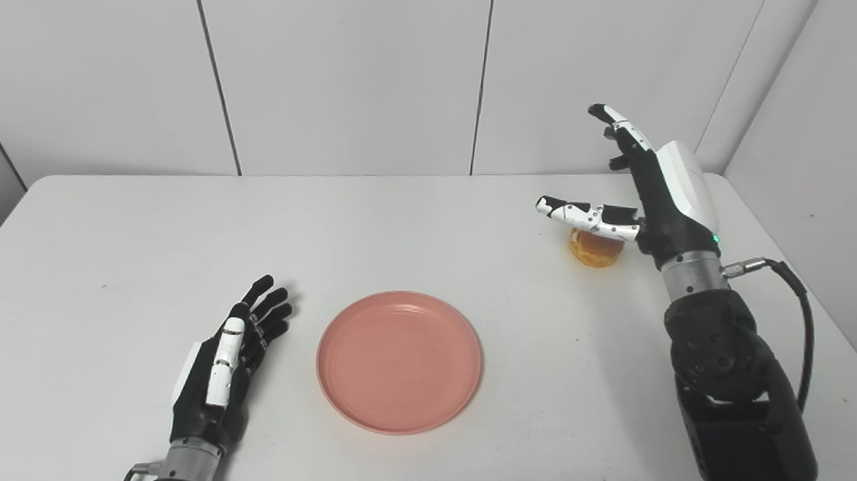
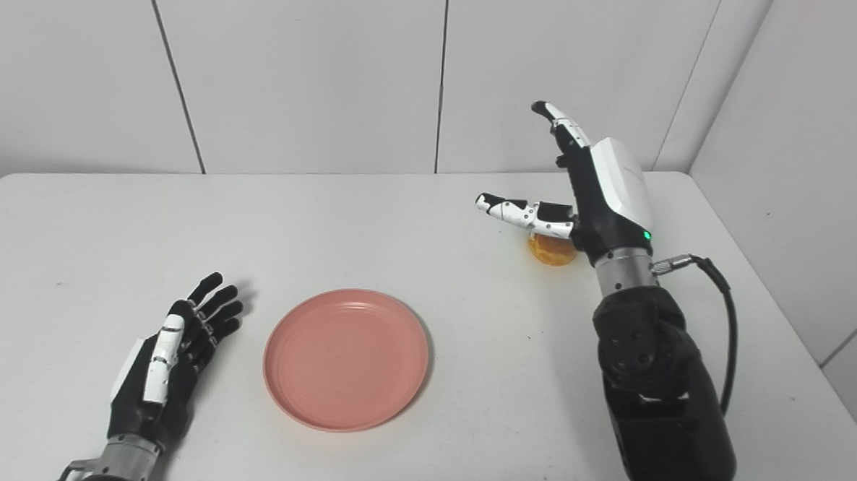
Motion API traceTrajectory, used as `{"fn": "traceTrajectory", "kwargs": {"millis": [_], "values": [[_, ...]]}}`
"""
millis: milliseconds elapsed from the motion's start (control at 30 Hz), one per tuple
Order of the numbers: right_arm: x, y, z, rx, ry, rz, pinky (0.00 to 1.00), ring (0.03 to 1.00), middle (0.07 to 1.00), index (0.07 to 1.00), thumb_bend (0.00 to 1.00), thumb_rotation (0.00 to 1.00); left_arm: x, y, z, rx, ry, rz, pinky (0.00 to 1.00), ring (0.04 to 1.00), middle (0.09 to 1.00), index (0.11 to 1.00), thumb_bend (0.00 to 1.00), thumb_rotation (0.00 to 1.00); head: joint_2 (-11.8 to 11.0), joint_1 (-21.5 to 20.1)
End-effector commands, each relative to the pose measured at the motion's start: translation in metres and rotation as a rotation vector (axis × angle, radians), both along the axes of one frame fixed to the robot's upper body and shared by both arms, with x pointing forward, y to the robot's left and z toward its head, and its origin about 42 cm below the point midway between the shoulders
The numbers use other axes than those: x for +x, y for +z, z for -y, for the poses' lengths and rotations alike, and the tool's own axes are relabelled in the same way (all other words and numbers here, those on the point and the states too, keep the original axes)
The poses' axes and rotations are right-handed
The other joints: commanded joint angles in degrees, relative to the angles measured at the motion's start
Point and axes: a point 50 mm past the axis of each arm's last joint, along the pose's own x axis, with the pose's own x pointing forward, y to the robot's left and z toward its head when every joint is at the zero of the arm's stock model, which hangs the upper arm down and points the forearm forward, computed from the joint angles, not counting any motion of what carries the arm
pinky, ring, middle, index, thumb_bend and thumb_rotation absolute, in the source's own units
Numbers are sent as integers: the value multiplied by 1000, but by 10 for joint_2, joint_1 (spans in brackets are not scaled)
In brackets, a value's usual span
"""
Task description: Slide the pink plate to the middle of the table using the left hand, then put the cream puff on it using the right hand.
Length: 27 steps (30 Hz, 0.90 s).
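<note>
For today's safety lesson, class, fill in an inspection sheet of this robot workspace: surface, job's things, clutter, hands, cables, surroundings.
Surface: white table, a few faint marks.
Job's things: pink plate empty, near the middle; cream puff on the table, far right.
Clutter: nothing seen.
Hands: left robot hand open, beside the plate, not touching it; right robot hand open above the puff, not gripping it.
Cables: black cable looping from the right wrist.
Surroundings: white panelled walls.

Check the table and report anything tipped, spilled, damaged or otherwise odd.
Nothing stands out. The pink plate lies flat and empty near the table's middle, the cream puff sits whole on the table under the open right hand, and the open left hand rests beside the plate.
</note>
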Motion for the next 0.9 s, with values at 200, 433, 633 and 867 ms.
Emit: {"fn": "traceTrajectory", "kwargs": {"millis": [200, 433, 633, 867], "values": [[22, 26, 18, -105, -80, -25, 738, 873, 923, 895, 807, 349, -13, -17, -12, 14, 13, -43, 899, 877, 884, 875, 430, 1000, -3, 3], [37, 20, 30, -182, -122, -133, 716, 865, 941, 932, 836, 356, -17, -19, -13, 28, 24, -20, 901, 881, 897, 882, 415, 1000, -5, -12], [51, 15, 41, -283, -142, -229, 713, 874, 946, 918, 852, 406, -20, -20, -15, 64, 31, 14, 896, 877, 896, 881, 416, 1000, -5, -17], [65, 10, 48, -327, -154, -313, 680, 855, 940, 906, 877, 353, -21, -23, -17, 56, 26, 16, 909, 885, 901, 887, 418, 1000, -4, -21]]}}
